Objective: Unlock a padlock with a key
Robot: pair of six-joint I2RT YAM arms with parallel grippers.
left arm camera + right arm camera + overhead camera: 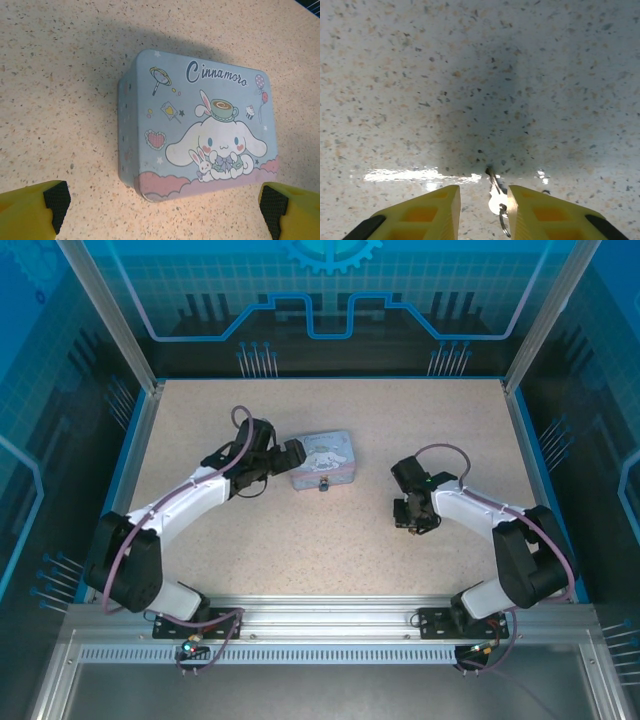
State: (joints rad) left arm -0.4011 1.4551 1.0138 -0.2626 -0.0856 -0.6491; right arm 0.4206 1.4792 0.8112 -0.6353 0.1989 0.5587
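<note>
Silver key (494,200) — pastel blue-pink tin (200,135).

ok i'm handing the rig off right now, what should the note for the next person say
Left gripper: open, poised over the tin, holding nothing.
Right gripper: fingers close on either side of the key on the table; firm grip not confirmed.
Padlock: at the tin's near edge, untouched.
Done: key reached.
Left: secure and lift the key, steady the padlock, insert, turn.

Black-white arms (185,500), yellow fingers (22,212), mauve cables (236,412)
</note>
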